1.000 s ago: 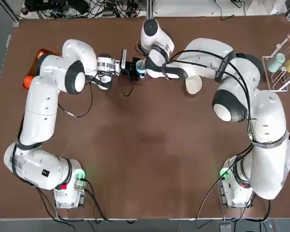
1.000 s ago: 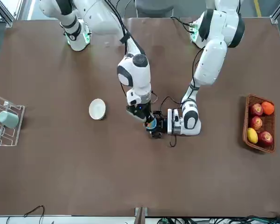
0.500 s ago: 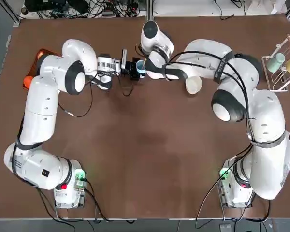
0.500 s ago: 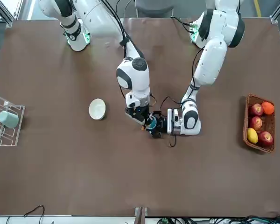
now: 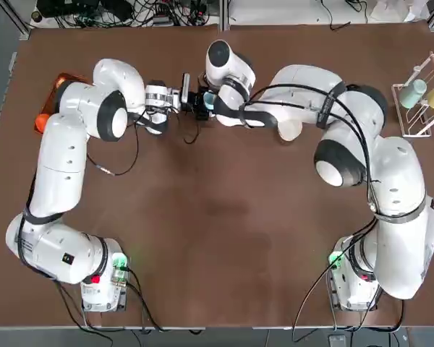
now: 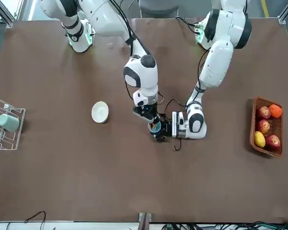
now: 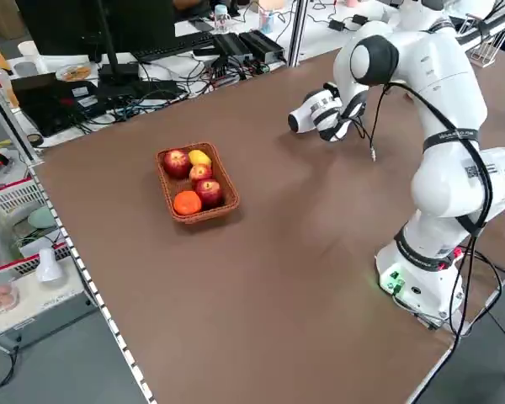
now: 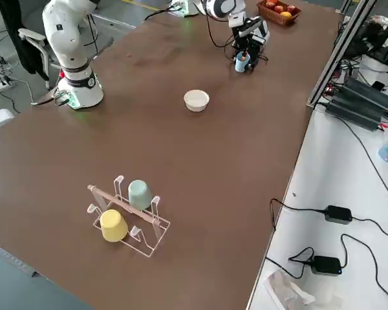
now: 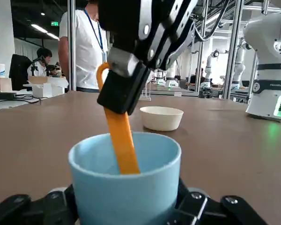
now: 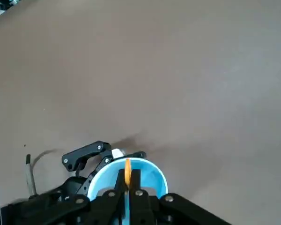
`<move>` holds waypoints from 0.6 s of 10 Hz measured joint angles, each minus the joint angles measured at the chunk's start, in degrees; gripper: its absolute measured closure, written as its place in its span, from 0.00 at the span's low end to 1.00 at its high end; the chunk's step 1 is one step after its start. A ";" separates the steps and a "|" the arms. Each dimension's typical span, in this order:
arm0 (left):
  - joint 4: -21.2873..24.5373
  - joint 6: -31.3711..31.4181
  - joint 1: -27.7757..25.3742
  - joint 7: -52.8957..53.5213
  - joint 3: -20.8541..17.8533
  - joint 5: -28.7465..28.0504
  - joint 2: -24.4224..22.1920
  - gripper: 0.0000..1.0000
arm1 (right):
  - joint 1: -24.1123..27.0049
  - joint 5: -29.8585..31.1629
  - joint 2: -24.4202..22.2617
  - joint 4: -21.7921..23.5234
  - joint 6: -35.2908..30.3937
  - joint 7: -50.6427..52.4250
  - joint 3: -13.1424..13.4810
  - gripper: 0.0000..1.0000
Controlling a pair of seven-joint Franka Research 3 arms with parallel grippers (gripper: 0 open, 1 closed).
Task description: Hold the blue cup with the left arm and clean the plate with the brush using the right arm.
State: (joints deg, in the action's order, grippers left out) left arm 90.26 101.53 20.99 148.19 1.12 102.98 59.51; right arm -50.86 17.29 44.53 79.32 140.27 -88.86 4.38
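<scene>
Meanwhile, over the last second the right hand (image 9: 131,70), pinching the brush (image 9: 121,140), swings slightly around above the blue cup (image 9: 126,185) that the left hand (image 5: 192,100) clamps on the desk (image 5: 217,217), leaving the plate (image 6: 100,112) beside them untouched.

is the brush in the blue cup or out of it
In. The orange brush, gripped by the right gripper, dips below the rim of the blue cup, which stands upright in the left gripper.
</scene>
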 joint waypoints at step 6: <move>0.11 0.00 -0.01 0.11 -0.05 0.00 -0.08 0.31 | -1.51 2.13 0.82 -0.83 0.06 -5.41 0.33 0.95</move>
State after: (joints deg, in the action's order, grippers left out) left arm 90.37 101.53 20.99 148.30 1.07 102.98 59.43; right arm -52.38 19.42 45.35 78.49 140.33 -94.27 4.71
